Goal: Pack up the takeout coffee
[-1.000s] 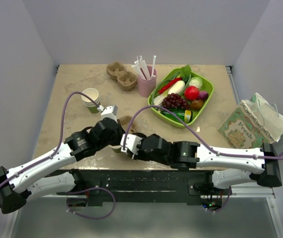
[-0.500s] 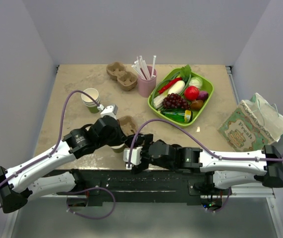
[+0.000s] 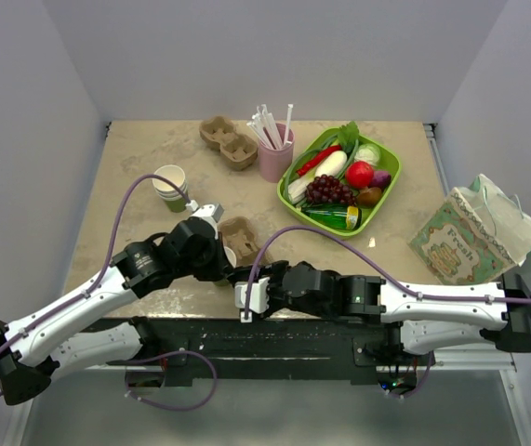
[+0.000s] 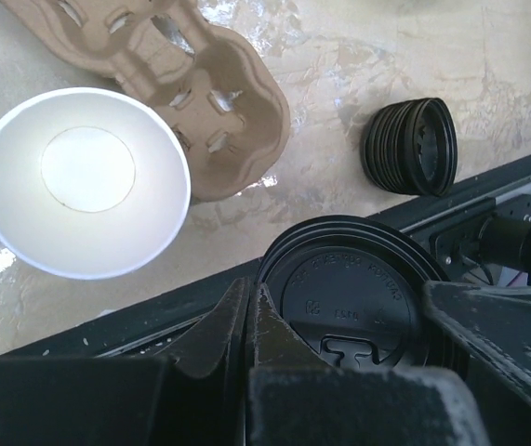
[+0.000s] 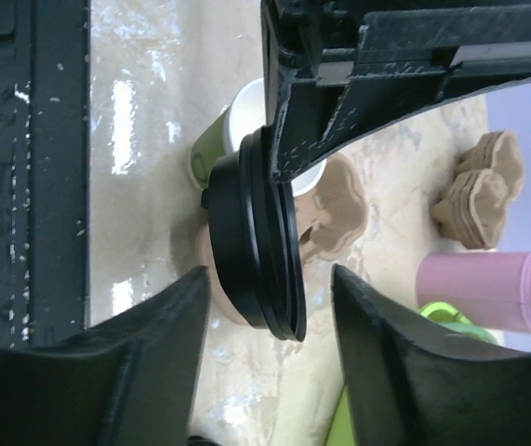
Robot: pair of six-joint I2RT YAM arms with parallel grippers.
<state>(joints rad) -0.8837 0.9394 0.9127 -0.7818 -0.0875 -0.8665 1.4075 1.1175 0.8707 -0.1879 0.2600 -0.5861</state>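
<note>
Left wrist view shows the left fingers (image 4: 232, 330) clamped on the rim of the black lid (image 4: 353, 297), one finger on each side, with its embossed face turned to that camera. The lid is held off the surface, above the near edge of the worktop (image 4: 339, 56). Left of these fingers and clear of the lid stands the paper cup (image 4: 84, 181), upright and open, white inside. The right wrist view shows green on its lower sides. Its far side meets a pulp cup carrier (image 4: 219, 102); whether they touch or only overlap in view I cannot tell. Beyond the fingertips and to their right, a low stack of black lids (image 4: 412, 146) lies on the worktop, well apart from the held lid.

The right fingers (image 5: 153, 372) are spread wide and hold nothing. The lid shows edge-on in the gap ahead of them.

From the top external view, well beyond both pairs of fingers stands a pink cup of straws (image 3: 274, 160), and beyond the left fingers, to their left, another white cup (image 3: 170, 184).
</note>
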